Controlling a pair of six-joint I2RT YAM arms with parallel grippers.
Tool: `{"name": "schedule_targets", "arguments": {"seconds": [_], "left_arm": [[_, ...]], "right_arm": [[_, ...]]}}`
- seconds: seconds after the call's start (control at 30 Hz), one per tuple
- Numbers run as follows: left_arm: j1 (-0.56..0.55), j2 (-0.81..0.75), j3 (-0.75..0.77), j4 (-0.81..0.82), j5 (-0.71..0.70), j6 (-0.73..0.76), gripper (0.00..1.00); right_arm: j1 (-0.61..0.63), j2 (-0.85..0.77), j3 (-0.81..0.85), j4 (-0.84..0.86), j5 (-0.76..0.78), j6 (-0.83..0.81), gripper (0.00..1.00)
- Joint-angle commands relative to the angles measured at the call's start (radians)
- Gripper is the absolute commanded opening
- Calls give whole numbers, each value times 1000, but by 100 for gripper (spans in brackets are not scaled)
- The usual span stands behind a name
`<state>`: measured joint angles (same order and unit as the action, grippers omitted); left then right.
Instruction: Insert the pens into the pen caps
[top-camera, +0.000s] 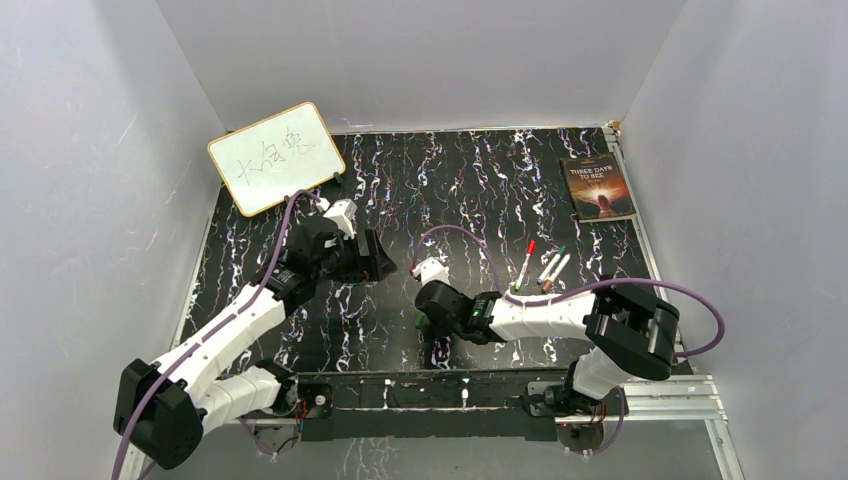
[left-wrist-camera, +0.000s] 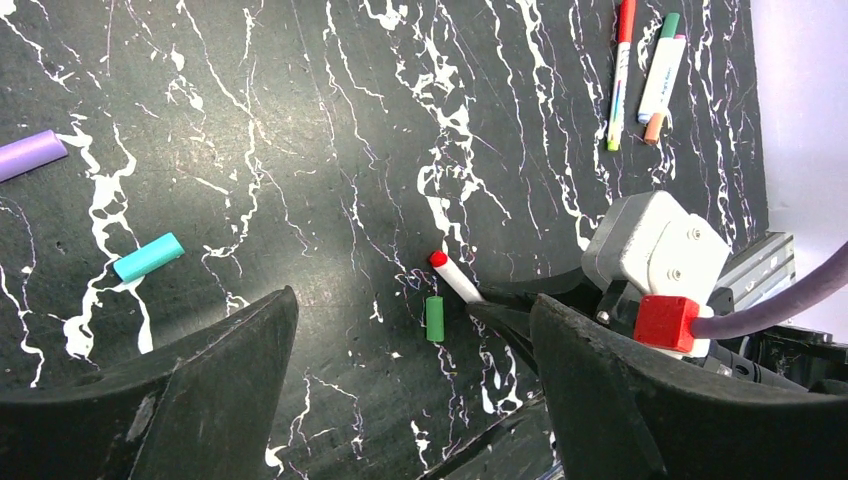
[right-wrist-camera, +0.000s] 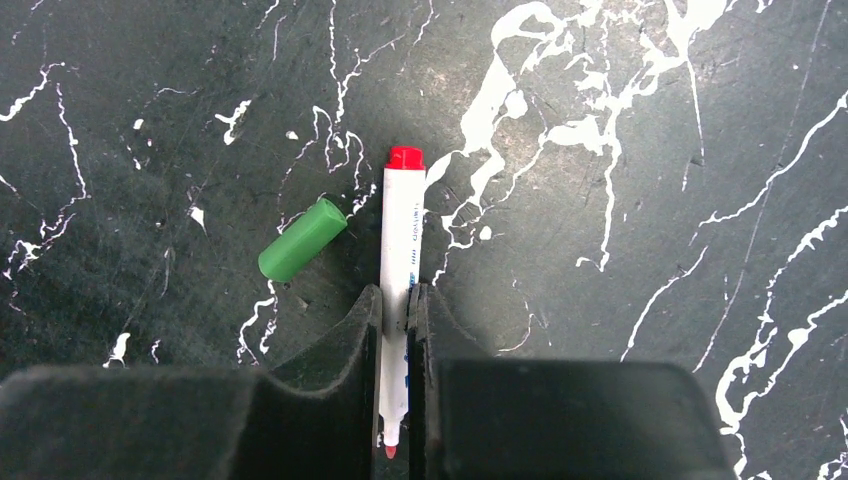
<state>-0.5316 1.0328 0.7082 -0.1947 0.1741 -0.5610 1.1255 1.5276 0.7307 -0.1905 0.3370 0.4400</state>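
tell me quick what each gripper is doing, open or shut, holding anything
left gripper: open, holding nothing
right gripper: shut on the white pen with the red end

1. Top external: high at the near side, looking down over the whole table (top-camera: 450, 180); farthest off;
2. Left wrist: raised, slanting down; shares green cap (left-wrist-camera: 434, 319) and red-ended pen (left-wrist-camera: 455, 277) with right wrist;
3. Right wrist: straight down (nearest).
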Motion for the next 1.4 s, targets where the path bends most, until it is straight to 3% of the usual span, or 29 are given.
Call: {"name": "schedule_targets", "arguments": {"seconds": [0.0, 0.3, 0.47, 0.87, 1.27, 1.37], "left_arm": [[9, -15, 41, -14, 42, -11, 85], [14, 27, 55, 88, 222, -95, 80], [9, 44, -61, 371, 332, -276, 71], [-117, 65, -40, 326, 173, -265, 71], [-142, 112, -33, 342, 143, -285, 70], [-147, 116, -41, 369, 141, -300, 66]], "right_arm": [[3, -33, 45, -27, 61, -15, 0], [3, -192, 39, 20, 116, -62, 0], [3, -279, 58, 88, 83, -86, 0], [3, -279, 147, 112, 43, -130, 0], [3, -306, 151, 120, 10, -132, 0], [3, -308, 151, 117, 5, -133, 0]]}}
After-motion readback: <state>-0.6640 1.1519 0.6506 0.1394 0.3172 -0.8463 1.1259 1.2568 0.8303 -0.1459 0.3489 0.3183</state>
